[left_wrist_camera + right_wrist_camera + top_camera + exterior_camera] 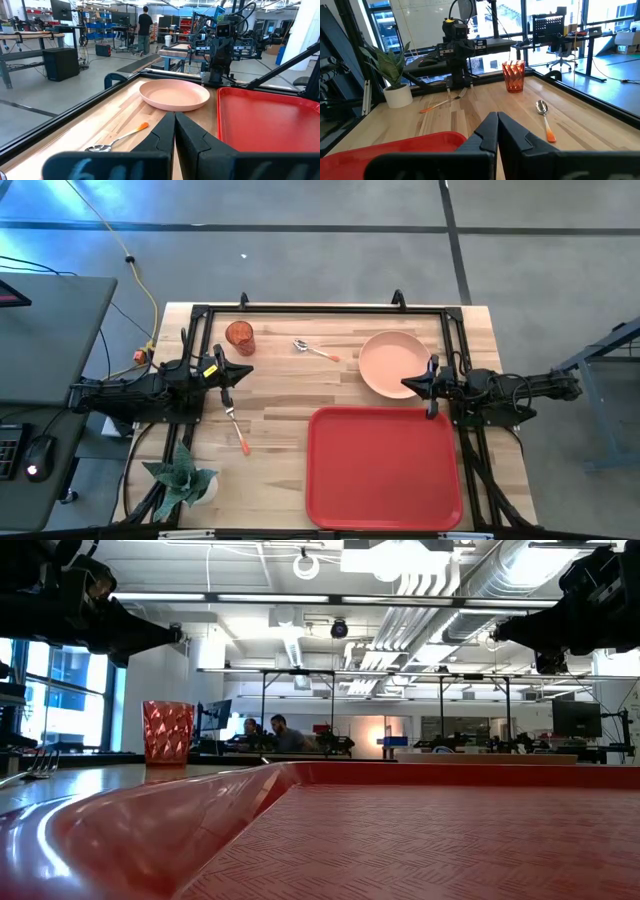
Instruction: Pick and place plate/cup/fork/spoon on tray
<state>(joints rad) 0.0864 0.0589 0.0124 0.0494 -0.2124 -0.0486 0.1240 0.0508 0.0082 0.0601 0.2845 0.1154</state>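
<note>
The red tray point(385, 468) lies at the near right of the table. The salmon-pink plate point(391, 363) lies flat just beyond it. The orange cup point(240, 337) stands upright at the far left. The spoon point(314, 351) lies between cup and plate. The fork point(236, 425) lies on the wood at the near left. My left gripper point(245, 370) is shut and empty, held above the table between cup and fork. My right gripper point(408, 384) is shut and empty, over the plate's near right rim.
A small potted plant point(180, 477) stands at the table's near left corner. A black frame point(320, 310) runs along the far and side edges. Bare wood lies between the fork and the tray. People show in the room beyond the table.
</note>
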